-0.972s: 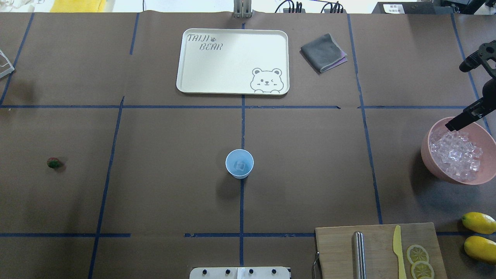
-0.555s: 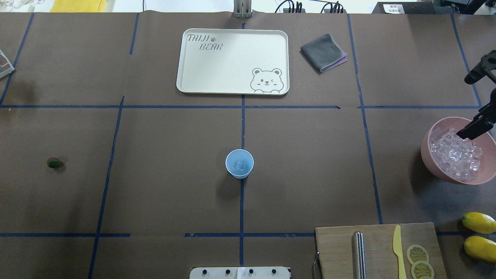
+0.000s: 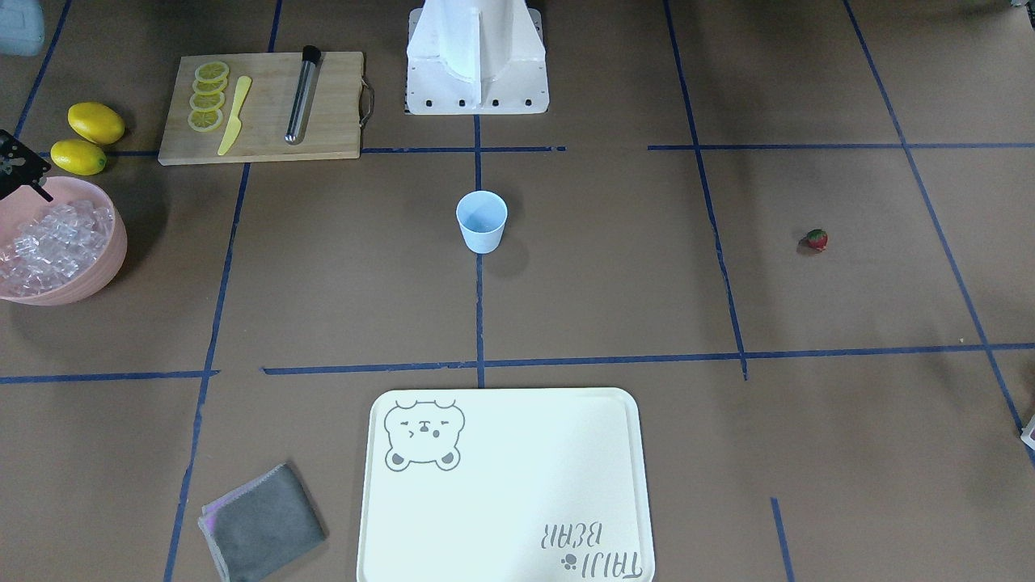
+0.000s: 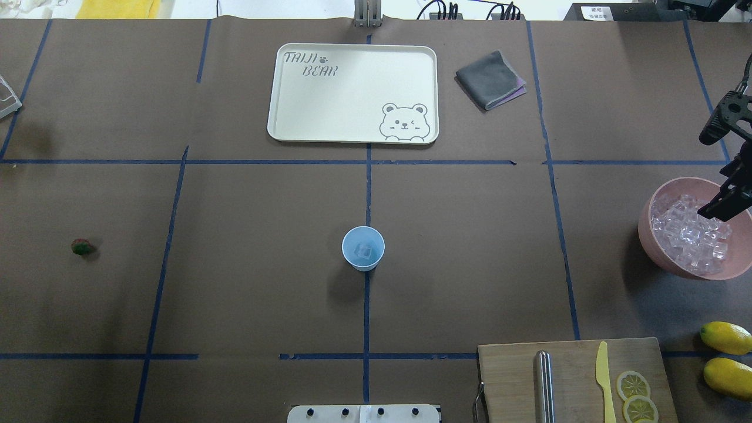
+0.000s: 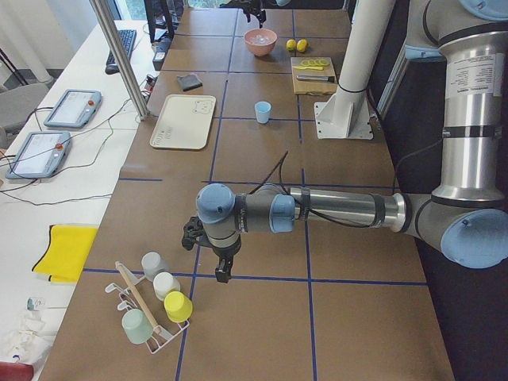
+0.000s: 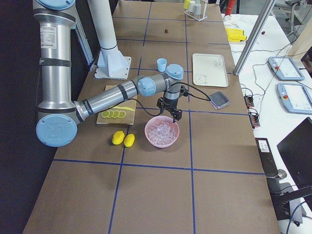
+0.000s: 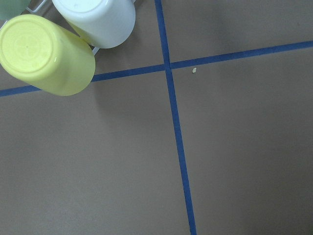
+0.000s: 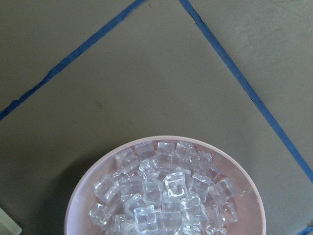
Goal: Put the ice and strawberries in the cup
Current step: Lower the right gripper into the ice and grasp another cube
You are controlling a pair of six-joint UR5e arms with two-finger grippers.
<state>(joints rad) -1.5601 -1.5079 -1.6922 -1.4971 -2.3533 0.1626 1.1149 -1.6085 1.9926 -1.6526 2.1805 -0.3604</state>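
right hand (image 4: 705, 177): hung spread open above pink bowl (image 4: 651, 249) of heaped ice (image 4: 690, 238) | left hand (image 5: 208, 258): open or closed, cannot tell | cup (image 3: 482, 230): stood at middle of surface (image 4: 235, 294), one cube inside | strawberry (image 4: 81, 247): lay well apart, toward robot's left

Five cups (image 4: 363, 248), one strawberry (image 4: 81, 247), two lemons (image 4: 725, 338)
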